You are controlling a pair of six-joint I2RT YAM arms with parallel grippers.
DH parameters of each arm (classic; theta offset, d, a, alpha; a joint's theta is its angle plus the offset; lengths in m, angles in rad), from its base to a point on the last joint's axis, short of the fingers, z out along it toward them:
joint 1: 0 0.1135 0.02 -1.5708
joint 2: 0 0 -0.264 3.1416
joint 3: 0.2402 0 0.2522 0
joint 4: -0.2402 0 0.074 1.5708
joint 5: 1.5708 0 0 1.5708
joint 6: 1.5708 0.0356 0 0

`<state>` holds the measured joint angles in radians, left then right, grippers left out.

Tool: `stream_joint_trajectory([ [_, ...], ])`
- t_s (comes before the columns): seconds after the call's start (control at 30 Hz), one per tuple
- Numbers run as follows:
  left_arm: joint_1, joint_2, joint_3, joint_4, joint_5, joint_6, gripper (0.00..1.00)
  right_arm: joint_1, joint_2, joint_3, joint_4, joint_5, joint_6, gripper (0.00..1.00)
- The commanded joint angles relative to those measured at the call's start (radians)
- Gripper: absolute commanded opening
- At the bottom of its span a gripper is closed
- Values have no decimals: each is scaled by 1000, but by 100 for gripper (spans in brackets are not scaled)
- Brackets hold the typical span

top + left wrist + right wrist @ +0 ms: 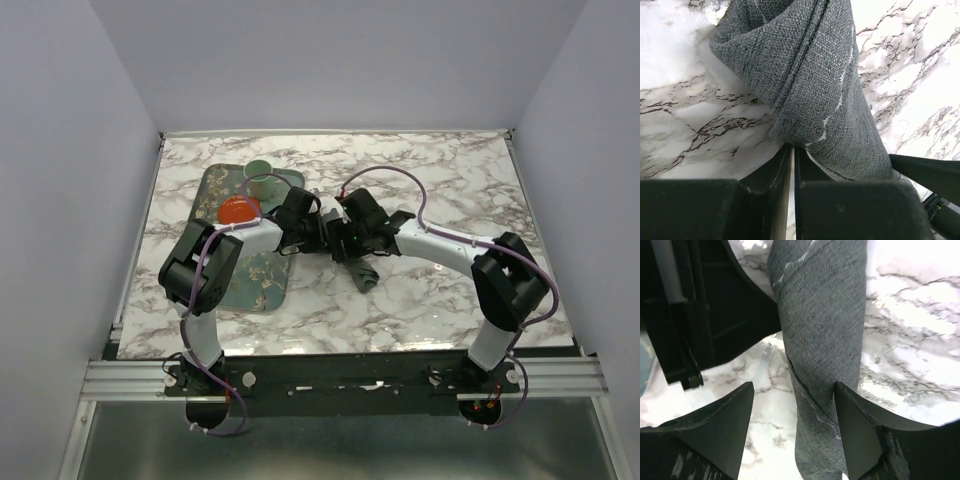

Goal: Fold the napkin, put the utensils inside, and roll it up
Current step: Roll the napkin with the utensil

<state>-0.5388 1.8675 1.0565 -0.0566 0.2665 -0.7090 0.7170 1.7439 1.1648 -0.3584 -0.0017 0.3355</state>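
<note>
The dark grey napkin (364, 277) lies rolled into a long tube on the marble, its lower end showing from under both grippers near the table's middle. In the left wrist view the napkin (805, 75) runs past my left gripper (792, 147), whose jaws stand almost together with only a thin slit. Its tips meet the roll's long side, and whether any cloth is pinched does not show. My right gripper (794, 385) is open and straddles the napkin (822, 315). Its right finger (855, 430) touches the roll and the left one stands apart. The utensils are hidden.
A green floral tray (250, 280) lies at the left, partly under the left arm. It carries a pale green cup (260, 172) and a round orange-red object (238, 210). White walls close in the table on three sides.
</note>
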Motion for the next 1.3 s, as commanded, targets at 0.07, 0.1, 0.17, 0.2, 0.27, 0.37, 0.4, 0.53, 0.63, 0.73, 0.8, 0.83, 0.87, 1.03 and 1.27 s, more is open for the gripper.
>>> stream_joint_trajectory([
  [0.07, -7, 24, -9, -2, -38, -3, 15, 53, 95, 111, -94, 305, -24, 75],
  [0.1, -7, 21, -13, -2, -38, -3, 15, 55, 100, 118, -97, 316, -24, 75],
  [0.17, -9, 6, -23, -2, -41, -1, 15, 56, 106, 136, -122, 335, -26, 80],
  [0.2, -9, -1, -29, -5, -41, -1, 15, 56, 94, 136, -128, 341, -24, 80],
  [0.27, -7, -27, -32, -25, -38, 2, 15, 56, 77, 125, -123, 330, -26, 80],
  [0.37, -6, -86, -50, -37, -15, -7, 15, 56, 75, 136, -122, 313, -18, 80],
  [0.4, -6, -106, -58, -41, -16, -7, 16, 56, 80, 150, -123, 309, -16, 80],
  [0.53, 0, -220, -53, -110, -47, 19, 18, 55, 132, 183, -123, 261, -7, 79],
  [0.63, 22, -270, -38, -150, -53, 40, 18, 55, 141, 190, -116, 250, 2, 79],
  [0.73, 46, -316, -38, -161, -53, 46, 18, 56, 161, 205, -111, 236, -7, 79],
  [0.8, 56, -332, -38, -167, -47, 49, 19, 56, 178, 222, -113, 232, -9, 79],
  [0.83, 62, -341, -38, -167, -46, 46, 18, 56, 184, 225, -113, 235, -10, 79],
  [0.87, 65, -346, -39, -167, -44, 48, 19, 56, 189, 233, -113, 233, -10, 79],
  [1.03, 74, -378, -44, -166, -36, 42, 18, 56, 224, 236, -113, 242, -10, 79],
  [1.27, 85, -396, -35, -166, -26, 37, 18, 59, 249, 220, -106, 298, -9, 78],
])
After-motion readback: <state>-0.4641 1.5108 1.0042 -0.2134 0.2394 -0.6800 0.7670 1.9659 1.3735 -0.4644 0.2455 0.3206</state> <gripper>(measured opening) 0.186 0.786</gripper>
